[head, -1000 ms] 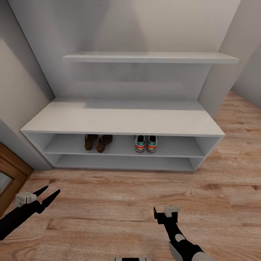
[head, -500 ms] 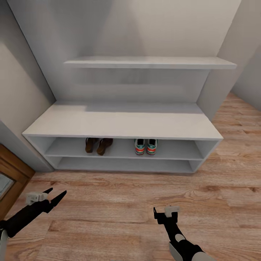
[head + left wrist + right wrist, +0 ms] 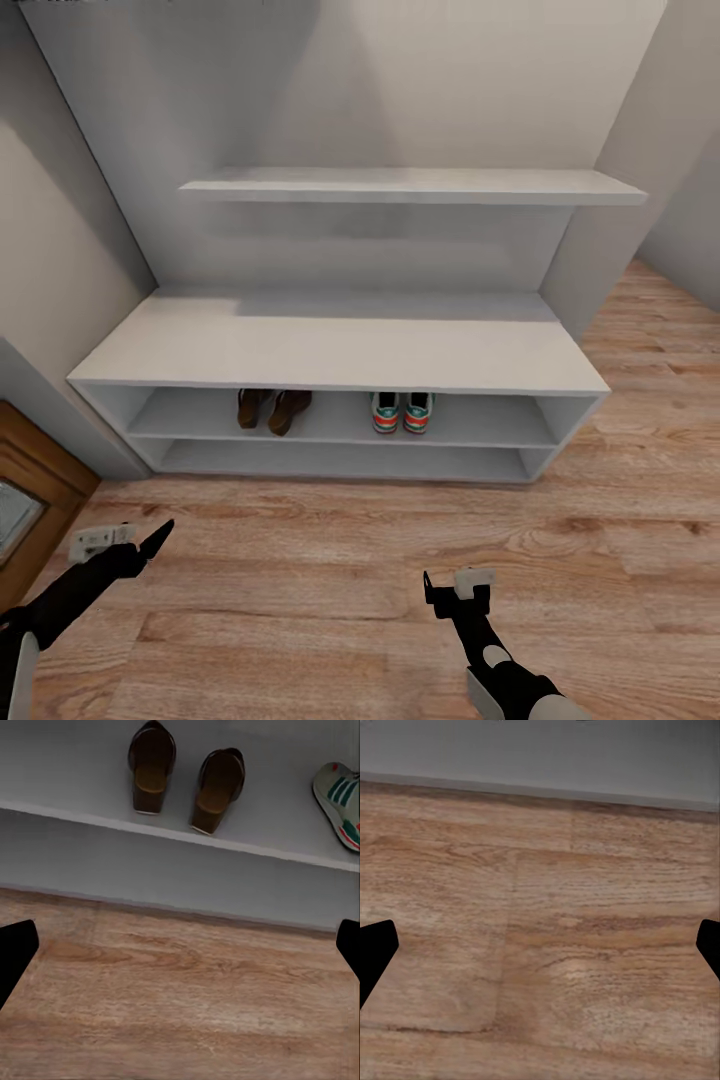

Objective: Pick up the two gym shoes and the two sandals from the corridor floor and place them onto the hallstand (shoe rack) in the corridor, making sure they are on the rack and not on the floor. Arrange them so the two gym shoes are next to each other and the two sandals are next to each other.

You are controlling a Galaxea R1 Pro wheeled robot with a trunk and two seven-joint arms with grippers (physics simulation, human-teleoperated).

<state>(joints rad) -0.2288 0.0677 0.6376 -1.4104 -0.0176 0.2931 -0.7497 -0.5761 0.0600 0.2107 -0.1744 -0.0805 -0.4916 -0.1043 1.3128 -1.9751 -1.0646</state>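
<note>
Both pairs sit on the upper shelf of the hallstand [image 3: 340,350]: the two sandals [image 3: 272,410] side by side toward its left half, the two gym shoes [image 3: 402,411] side by side near its middle, heels outward, with a clear gap between the pairs. The left wrist view shows the sandals [image 3: 184,780] standing close to the shelf's front lip and one gym shoe [image 3: 341,795] just beside them. No footwear is visible on the corridor floor [image 3: 330,570], so the task looks essentially finished. The left end effector [image 3: 150,540] hangs low over the planks with its fingers spread and empty; the right end effector [image 3: 458,590] also hovers above the floor, spread wide in its wrist view and holding nothing. The remaining risk, as I judge it, is disturbance: an arm swung forward could clip the sandal heels near the lip and tip one back onto the floor, or a base move toward the unit could jolt the shoes apart.
</note>
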